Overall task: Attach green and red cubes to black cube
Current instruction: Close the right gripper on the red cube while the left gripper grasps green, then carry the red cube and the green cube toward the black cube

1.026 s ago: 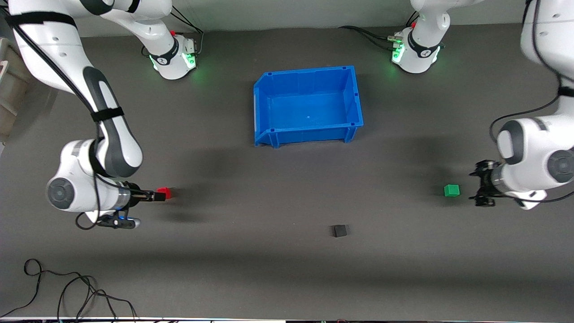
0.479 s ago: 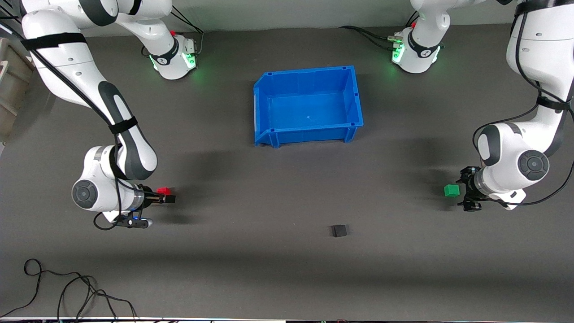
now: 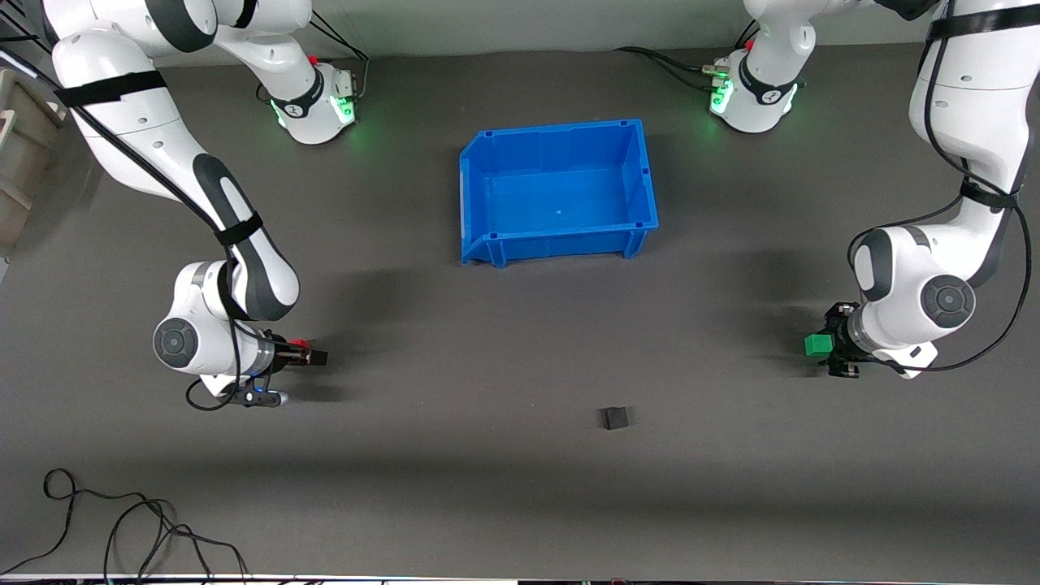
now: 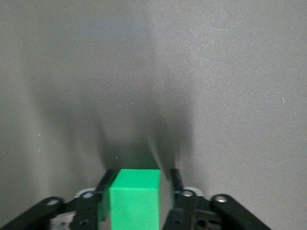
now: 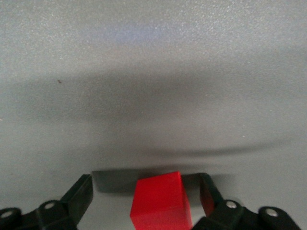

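- Dark grey table (image 3: 487,487); blue bin (image 3: 646,183) mid-table, cables (image 3: 122,528) at its camera-side edge.
- Black cube (image 3: 615,418) lies apart.
- Left gripper (image 4: 136,191) spread around green cube (image 3: 816,344).
- Right gripper (image 5: 146,191) spread around red cube (image 5: 160,201).

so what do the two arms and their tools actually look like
Both arms are glossy white shells with dark grey joint sections and round grey caps at the wrists. Black cables run along them, held by black straps. Each base glows green. The left tool and right tool are small, black and two-fingered, with screw-fastened black linkages.
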### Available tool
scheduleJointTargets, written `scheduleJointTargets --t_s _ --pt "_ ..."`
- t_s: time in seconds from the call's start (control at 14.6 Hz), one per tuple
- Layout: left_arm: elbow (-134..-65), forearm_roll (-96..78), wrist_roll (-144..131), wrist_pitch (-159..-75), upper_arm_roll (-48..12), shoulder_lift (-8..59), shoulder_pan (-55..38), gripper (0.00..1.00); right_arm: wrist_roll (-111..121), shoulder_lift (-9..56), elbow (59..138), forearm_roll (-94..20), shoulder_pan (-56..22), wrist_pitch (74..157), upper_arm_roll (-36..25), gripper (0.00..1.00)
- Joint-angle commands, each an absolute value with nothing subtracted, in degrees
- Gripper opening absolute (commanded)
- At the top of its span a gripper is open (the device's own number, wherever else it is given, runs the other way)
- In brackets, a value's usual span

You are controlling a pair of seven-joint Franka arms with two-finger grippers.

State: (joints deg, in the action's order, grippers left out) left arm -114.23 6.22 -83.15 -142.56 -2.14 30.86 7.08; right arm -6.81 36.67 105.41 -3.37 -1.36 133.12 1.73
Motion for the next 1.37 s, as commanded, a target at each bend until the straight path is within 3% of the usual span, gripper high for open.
scheduleJointTargets --t_s 0.0,0.14,0.21,0.27,0.68,1.09,1.3 --pt "-115.14 8.87 -84.37 -142.82 -1.85 30.06 6.59 0.00 -5.80 36.12 106.17 -3.52 -1.85 134.12 1.32 0.59" --pt "-114.35 8.79 -85.25 -142.21 -2.20 29.53 6.50 0.00 -5.80 36.12 106.35 -3.52 -1.67 134.12 1.32 0.18" --pt "-113.48 8.44 -85.69 -141.95 -2.46 29.10 6.16 0.00 -5.71 36.12 106.35 -3.52 -1.41 134.12 1.32 0.05" --pt "-112.68 8.35 -86.82 -141.94 -2.55 28.83 5.28 0.00 -5.71 36.12 106.35 -3.52 -1.41 134.12 1.32 0.00" --pt "-97.94 5.63 -100.86 -134.21 -2.64 33.47 -6.04 0.00 -8.07 34.20 106.26 -4.83 -0.97 133.07 1.14 0.00" --pt "-82.55 4.93 -114.68 -134.30 -2.64 43.66 -10.55 0.00 -39.33 32.43 100.74 -12.04 -1.41 124.56 1.40 0.00" --pt "-81.39 5.18 -114.96 -134.03 -2.55 44.82 -10.81 0.00 -55.66 32.17 96.87 -12.22 -4.82 122.52 1.67 0.00"
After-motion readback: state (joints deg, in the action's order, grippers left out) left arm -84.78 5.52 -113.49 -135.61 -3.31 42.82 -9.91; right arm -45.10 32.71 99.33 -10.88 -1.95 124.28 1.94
